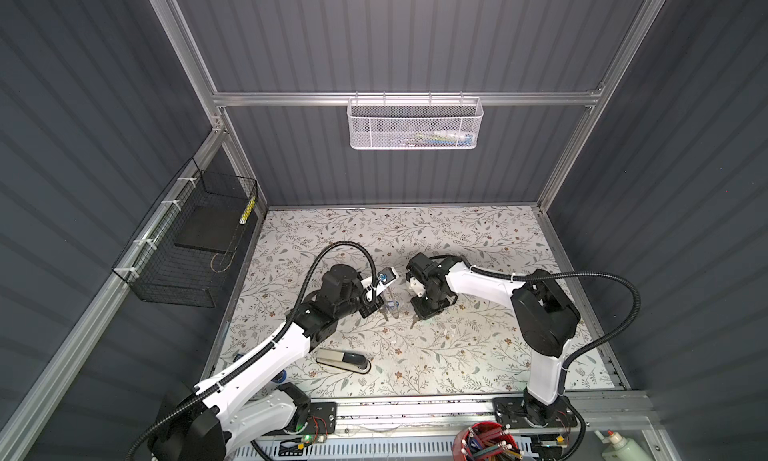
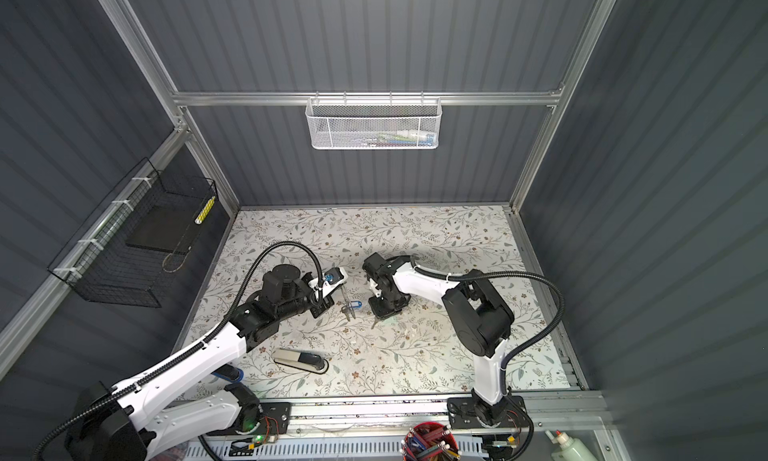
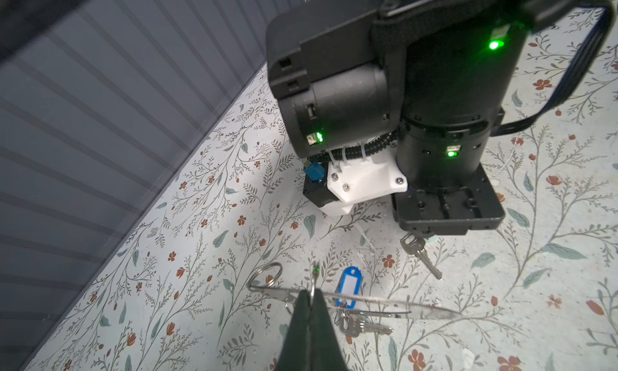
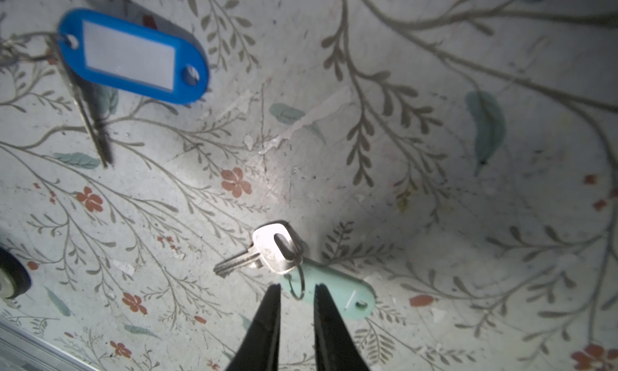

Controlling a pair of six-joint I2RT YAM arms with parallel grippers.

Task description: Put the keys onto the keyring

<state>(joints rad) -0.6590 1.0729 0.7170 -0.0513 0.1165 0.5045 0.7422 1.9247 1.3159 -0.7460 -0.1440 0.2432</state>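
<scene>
My left fingers are clamped shut on the large, thin, flat grey metal keyring, holding it edge-on well above the floral-patterned desk. The small metal blue-tagged key and its bright blue oblong plastic tag seem to hang right by that band. I judge this one is already threaded on, though the join itself is too blurred for me to be sure. The other small metal key, the mint-tagged key, lies flat on the desk with its pale mint-green oblong plastic tag, apart from the keyring. My right fingers stand slightly apart, low over that tag, with its little wire split ring in the gap and neither tip visibly touching it — nothing is gripped there. So I reckon about half is done: what's left is to pinch the mint-green set, lift it and work it onto the keyring.
</scene>
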